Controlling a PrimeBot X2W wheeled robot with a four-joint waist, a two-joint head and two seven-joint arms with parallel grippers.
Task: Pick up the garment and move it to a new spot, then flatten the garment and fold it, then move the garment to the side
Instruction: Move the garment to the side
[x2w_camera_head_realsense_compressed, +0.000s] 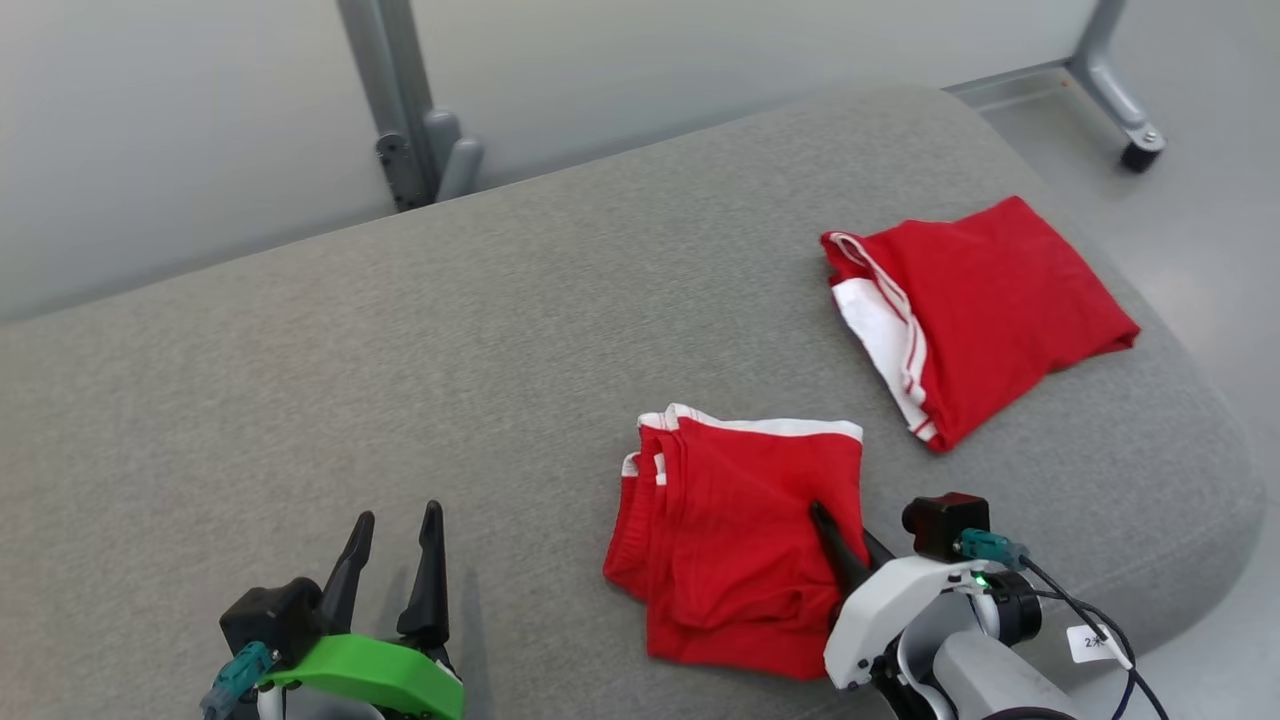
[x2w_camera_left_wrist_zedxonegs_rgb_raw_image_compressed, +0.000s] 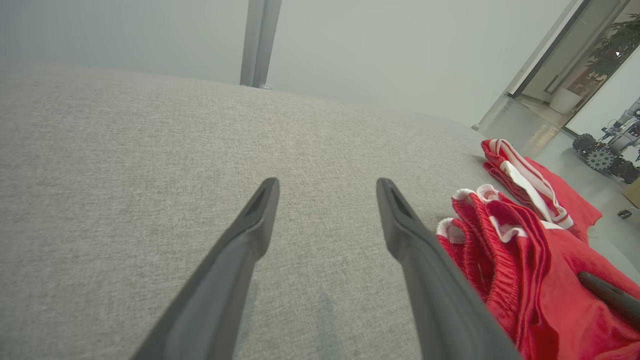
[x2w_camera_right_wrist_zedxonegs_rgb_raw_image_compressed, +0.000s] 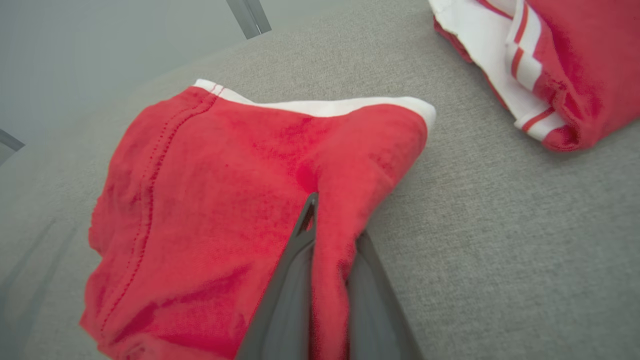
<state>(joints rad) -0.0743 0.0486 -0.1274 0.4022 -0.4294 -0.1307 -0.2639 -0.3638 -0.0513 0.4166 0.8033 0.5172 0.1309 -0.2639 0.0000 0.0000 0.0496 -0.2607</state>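
Pinching a ridge of red fabric, the right gripper (x2w_camera_head_realsense_compressed: 840, 530) sits with its two dark fingers squeezed together on the near right edge of the folded red garment (x2w_camera_head_realsense_compressed: 740, 540). The right wrist view makes it pretty obvious: cloth is bunched up between the fingers, with one finger on top and the other mostly tucked under the fold. The garment itself lies on the grey cushion (x2w_camera_head_realsense_compressed: 400, 380), toward the near edge and a bit right of centre. Its white trim runs along the far side, and several layers are stacked at the left edge.

The left gripper (x2w_camera_head_realsense_compressed: 398, 520) is wide open with nothing in it. It hovers over bare cushion to the left of the garment, clearly apart from it. In the left wrist view you can see fabric just beside its right finger, not touching as far as I can tell.

Further back and to the right there's a second red garment (x2w_camera_head_realsense_compressed: 985, 310) with white striped trim, also folded, well apart from the first. A grey metal post (x2w_camera_head_realsense_compressed: 400, 100) stands behind the cushion.
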